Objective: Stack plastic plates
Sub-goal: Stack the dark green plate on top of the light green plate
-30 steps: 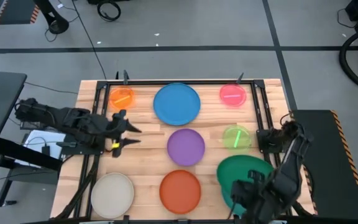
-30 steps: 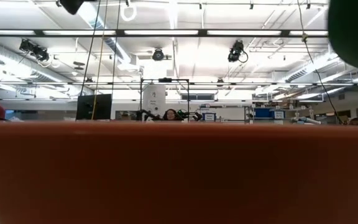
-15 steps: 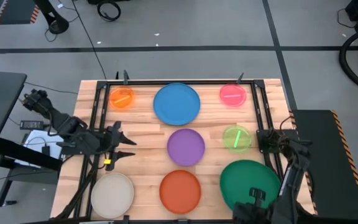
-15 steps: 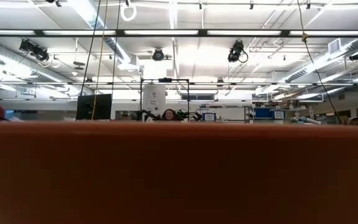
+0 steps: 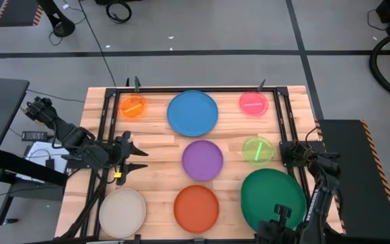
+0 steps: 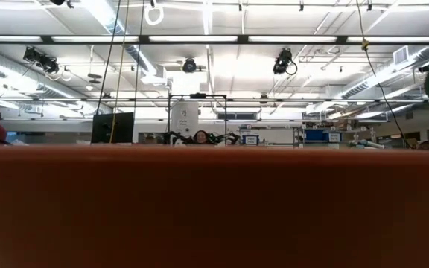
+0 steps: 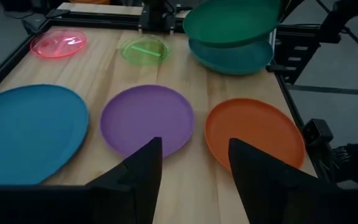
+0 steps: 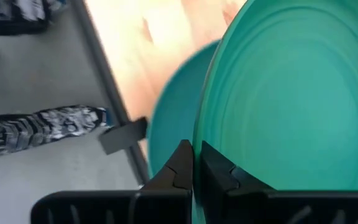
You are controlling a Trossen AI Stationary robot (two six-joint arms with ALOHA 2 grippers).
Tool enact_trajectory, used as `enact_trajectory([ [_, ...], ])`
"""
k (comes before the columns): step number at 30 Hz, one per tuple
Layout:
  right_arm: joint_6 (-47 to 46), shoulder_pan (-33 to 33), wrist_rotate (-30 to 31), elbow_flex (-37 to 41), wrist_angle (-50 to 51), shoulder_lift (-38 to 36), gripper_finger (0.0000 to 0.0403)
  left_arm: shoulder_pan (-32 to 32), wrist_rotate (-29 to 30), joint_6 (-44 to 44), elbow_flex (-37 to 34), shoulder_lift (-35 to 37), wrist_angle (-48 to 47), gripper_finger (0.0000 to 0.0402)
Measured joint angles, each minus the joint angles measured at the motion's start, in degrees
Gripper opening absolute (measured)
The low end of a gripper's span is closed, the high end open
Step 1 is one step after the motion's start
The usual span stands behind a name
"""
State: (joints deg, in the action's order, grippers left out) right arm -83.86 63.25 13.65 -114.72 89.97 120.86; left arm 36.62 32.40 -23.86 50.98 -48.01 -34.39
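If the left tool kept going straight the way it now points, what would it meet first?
Probably the purple plate: the open left tool points across the table at it, with bare wood between. Its height above the table is unclear, so it might pass over.

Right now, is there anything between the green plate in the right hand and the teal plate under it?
Nothing visible. The right hand is shut on the rim of the green plate, which hangs just above the teal plate with only open air between them. The lime plate lies apart, to the side.
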Motion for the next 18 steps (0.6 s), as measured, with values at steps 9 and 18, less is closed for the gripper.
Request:
enact_trajectory([
  [9,0.5,0.0,-1.3,7.4,-7.8,0.0,0.0041,0.0,1.5,0.8,0.0,0.0,-0.4,0.0190],
  [18,-1.1,-0.5,-4.0,14.5,-12.2,0.0,0.0053,0.0,1.5,0.9,0.0,0.0,-2.0,0.0190],
])
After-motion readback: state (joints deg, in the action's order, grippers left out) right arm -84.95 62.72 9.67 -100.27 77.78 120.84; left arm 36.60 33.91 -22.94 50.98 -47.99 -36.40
